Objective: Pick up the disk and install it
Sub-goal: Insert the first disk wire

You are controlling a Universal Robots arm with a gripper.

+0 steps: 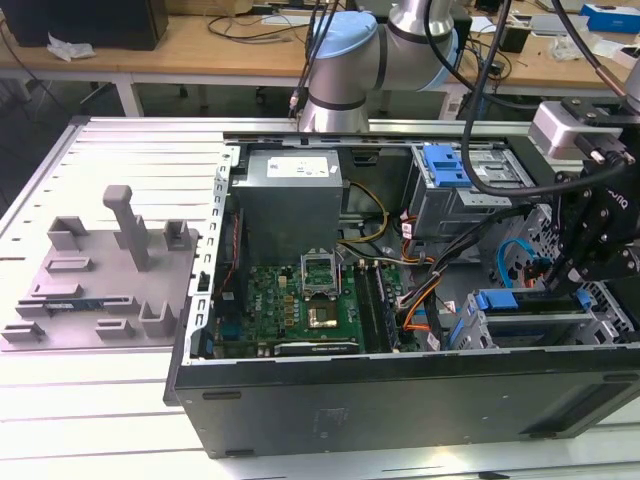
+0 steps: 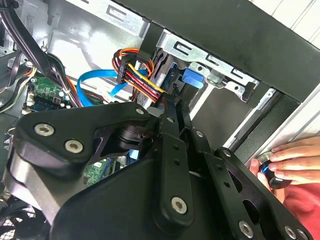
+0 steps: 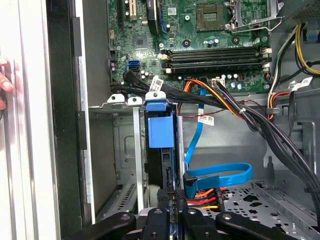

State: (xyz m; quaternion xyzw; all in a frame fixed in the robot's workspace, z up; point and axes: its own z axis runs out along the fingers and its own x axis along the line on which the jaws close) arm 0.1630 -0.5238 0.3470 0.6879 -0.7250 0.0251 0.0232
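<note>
Your pincer (image 3: 172, 216) sits at the disk (image 3: 161, 131), which stands edge-up in the drive cage (image 3: 125, 150) — whether it's clamped, you cannot tell. No label is legible; the disk's body is hidden.

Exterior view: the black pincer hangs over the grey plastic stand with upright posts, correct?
No. In the exterior view the black pincer hangs over the grey metal drive cage inside the open black computer case, at that view's right; the grey plastic stand with upright posts sits apart at its left.
</note>
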